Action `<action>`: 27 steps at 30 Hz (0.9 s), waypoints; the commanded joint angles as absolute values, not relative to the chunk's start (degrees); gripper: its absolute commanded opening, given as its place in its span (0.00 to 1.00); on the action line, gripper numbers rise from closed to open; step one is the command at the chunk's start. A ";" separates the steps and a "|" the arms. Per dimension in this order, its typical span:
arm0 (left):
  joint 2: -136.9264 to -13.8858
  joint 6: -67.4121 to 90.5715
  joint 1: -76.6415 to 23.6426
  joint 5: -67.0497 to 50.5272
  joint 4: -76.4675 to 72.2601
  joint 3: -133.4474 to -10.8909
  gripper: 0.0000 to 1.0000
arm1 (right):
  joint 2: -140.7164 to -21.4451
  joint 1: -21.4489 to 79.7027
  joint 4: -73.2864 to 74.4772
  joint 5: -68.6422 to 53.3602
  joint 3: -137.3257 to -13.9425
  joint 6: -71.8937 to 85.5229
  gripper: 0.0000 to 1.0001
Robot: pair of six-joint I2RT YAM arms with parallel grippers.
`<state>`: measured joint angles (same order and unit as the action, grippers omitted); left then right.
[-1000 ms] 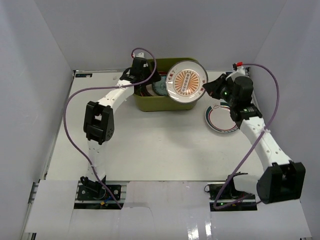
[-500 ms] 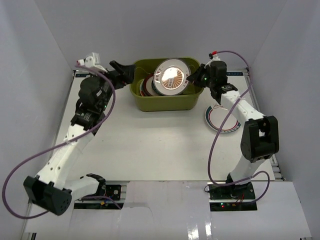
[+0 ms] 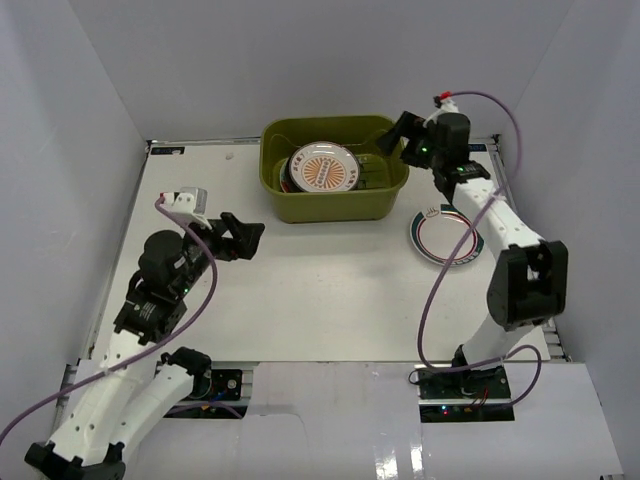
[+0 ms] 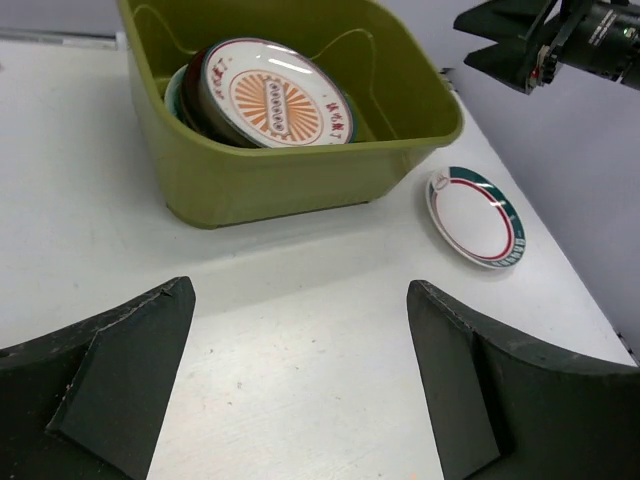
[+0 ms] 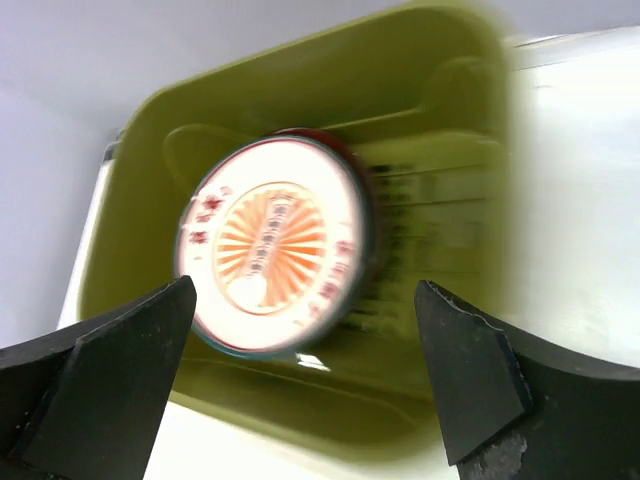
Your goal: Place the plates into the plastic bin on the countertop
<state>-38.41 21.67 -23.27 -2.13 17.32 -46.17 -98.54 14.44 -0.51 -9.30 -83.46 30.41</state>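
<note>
The olive-green plastic bin (image 3: 333,205) stands at the back of the white countertop (image 3: 320,290). An orange sunburst plate (image 3: 322,170) lies tilted inside it on a stack of other plates (image 3: 289,178). My right gripper (image 3: 393,140) hovers open over the bin's right rim, with nothing between its fingers. In the right wrist view the sunburst plate (image 5: 270,245) sits blurred beyond the open gripper (image 5: 305,290). A white plate with a red-and-teal rim (image 3: 447,237) lies on the countertop right of the bin. My left gripper (image 3: 248,237) is open and empty, well in front of the bin's left side.
Grey-white walls close in the countertop on three sides. In the left wrist view, the bin (image 4: 300,180), the sunburst plate (image 4: 275,95) and the rimmed plate (image 4: 475,215) lie ahead of my left gripper (image 4: 300,290). The right gripper (image 4: 520,50) hangs at top right.
The right gripper carried the sunburst plate over the bin and opened; the plate now rests on the stack. The left arm pulled back from the bin toward the near left.
</note>
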 commanded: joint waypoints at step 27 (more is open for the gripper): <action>-27.86 17.40 -34.45 6.06 19.07 -36.83 0.98 | -86.14 -16.43 -12.65 -1.67 -33.14 41.13 0.08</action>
